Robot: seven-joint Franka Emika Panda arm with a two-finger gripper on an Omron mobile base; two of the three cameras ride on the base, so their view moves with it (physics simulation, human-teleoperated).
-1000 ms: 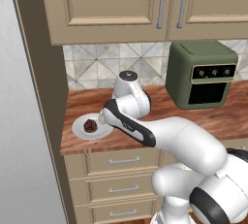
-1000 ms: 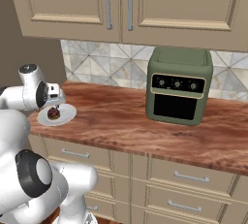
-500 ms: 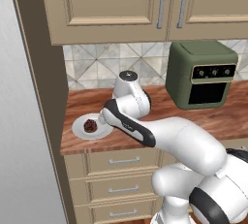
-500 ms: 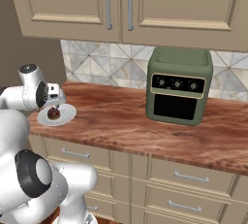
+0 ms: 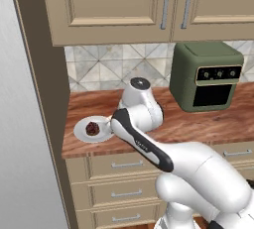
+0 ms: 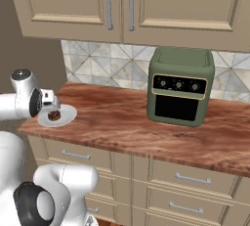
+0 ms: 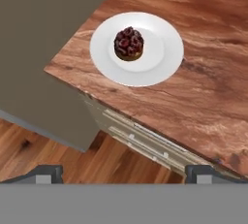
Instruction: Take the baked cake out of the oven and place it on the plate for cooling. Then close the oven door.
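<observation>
The baked cake (image 7: 129,42), small, round and dark reddish-brown, sits near the middle of the pale round plate (image 7: 164,63). The plate rests on the wooden counter close to its left end and front edge. The base views show the same cake (image 5: 93,128) (image 6: 54,116) on the plate (image 5: 82,133) (image 6: 68,116). My gripper (image 7: 123,173) (image 6: 52,102) hovers above and just off the plate, open, its two tips far apart with nothing between them. The oven and the oven door are in view in the base views.
A small green countertop appliance (image 5: 206,74) (image 6: 180,88) stands at the back of the counter, to the right. Drawers (image 6: 73,155) run below the counter edge, and wall cabinets hang above. A tall brown panel (image 5: 44,89) bounds the counter's left end.
</observation>
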